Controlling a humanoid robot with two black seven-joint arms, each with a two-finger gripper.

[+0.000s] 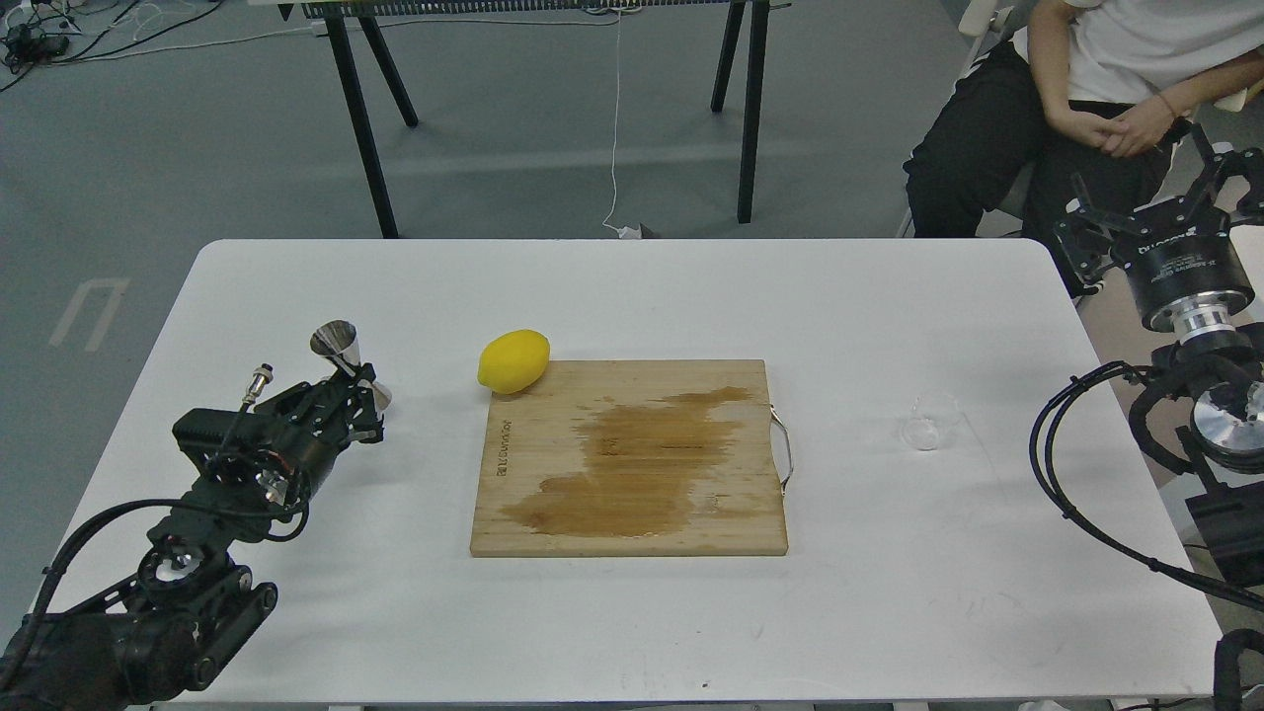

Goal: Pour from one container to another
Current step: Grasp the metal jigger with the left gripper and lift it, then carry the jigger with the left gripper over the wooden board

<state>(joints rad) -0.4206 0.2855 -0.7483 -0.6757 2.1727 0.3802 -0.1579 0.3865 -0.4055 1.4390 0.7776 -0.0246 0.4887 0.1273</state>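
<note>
Two containers are in play, and they are kept well apart. Steel jigger (348, 363) is held at roughly 9 o'clock from the cutting board (632, 459), clamped at its waist in the left gripper (363, 390), fingers closed on it. It is tilted, upper cone leaning up and away toward 11 o'clock, mouth facing off to the far left. Contents of the jigger cannot be seen from this angle.

Clear glass cup (930, 422) is set on the bare table (632, 296) at 3 o'clock from the board, just past the board's metal handle (783, 452). It appears empty or nearly so; glass is too see-through to be sure.

Right gripper (1155, 212) is parked off the table's far right corner, at about 1 o'clock from the cup, well apart from it. Fingers appear spread, nothing between them.

Judgement: jigger is not yet over the cup, so pouring is not started; jigger is likely the source and the cup the receiver, while the right arm stays parked.

Board surface carries a large wet brown stain across its middle, probably spilled liquid. Lemon (513, 361) is resting at the board's 11 o'clock corner, touching or overlapping its edge; not part of the pour.
</note>
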